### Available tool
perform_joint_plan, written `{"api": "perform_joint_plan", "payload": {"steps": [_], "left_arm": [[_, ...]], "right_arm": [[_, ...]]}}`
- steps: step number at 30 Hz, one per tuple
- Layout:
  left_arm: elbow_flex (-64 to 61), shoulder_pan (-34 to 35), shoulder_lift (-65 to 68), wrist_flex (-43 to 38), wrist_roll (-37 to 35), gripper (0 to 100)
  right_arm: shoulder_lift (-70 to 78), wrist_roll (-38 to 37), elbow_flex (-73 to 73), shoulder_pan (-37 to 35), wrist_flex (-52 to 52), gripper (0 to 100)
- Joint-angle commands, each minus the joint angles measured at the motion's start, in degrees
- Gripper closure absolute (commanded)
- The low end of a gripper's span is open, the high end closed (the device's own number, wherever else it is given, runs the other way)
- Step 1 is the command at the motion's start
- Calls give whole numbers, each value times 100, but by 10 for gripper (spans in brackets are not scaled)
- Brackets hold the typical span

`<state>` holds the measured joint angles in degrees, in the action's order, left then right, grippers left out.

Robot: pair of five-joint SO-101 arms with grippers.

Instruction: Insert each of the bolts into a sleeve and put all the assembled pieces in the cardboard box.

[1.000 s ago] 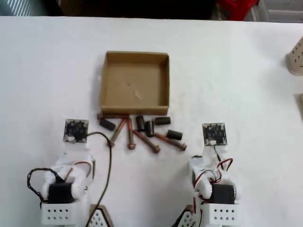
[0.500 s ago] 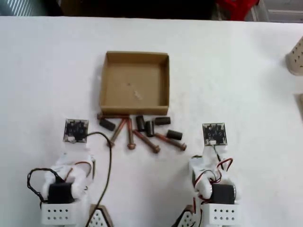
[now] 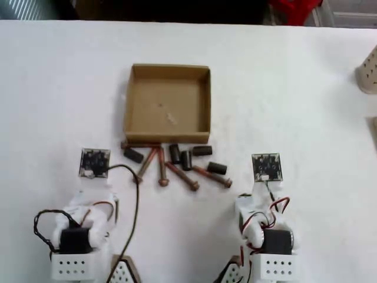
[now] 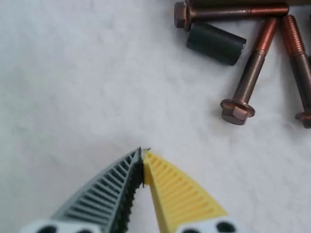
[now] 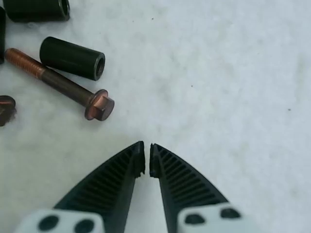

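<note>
Bolts [image 3: 162, 168] and sleeves [image 3: 175, 153] dumped loose beside the cardboard box [image 3: 126, 106]
They're scattered on the counter [image 3: 294, 88] just by its arm-side wall; jaws of the left gripper [image 4: 142, 155] and right gripper [image 5: 147, 160] are pinched together.

Copper bolts [image 4: 249, 77], black sleeves [image 5: 72, 58], brown cardboard box [image 3: 153, 118], white table [image 3: 294, 88]

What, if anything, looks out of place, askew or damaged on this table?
Nothing stands out. The bolts and sleeves lie loose, unassembled, beside the upright, intact cardboard box; the left gripper and right gripper are shut.
</note>
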<state>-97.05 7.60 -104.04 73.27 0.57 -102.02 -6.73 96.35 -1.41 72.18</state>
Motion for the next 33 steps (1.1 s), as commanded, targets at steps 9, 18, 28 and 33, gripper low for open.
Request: {"api": "perform_joint_plan", "payload": {"steps": [9, 18, 28, 33], "left_arm": [[255, 48, -66, -316, 26, 980], [422, 40, -66, -932, 35, 980], [914, 22, -40, -738, 35, 980], [1319, 4, -22, -659, 18, 980]], "right_arm": [[-48, -53, 53, 48, -31, 981], [-48, -53, -167, 523, -40, 981], [-48, -62, -229, 1393, -233, 981], [-48, -62, -229, 1393, -233, 981]]}}
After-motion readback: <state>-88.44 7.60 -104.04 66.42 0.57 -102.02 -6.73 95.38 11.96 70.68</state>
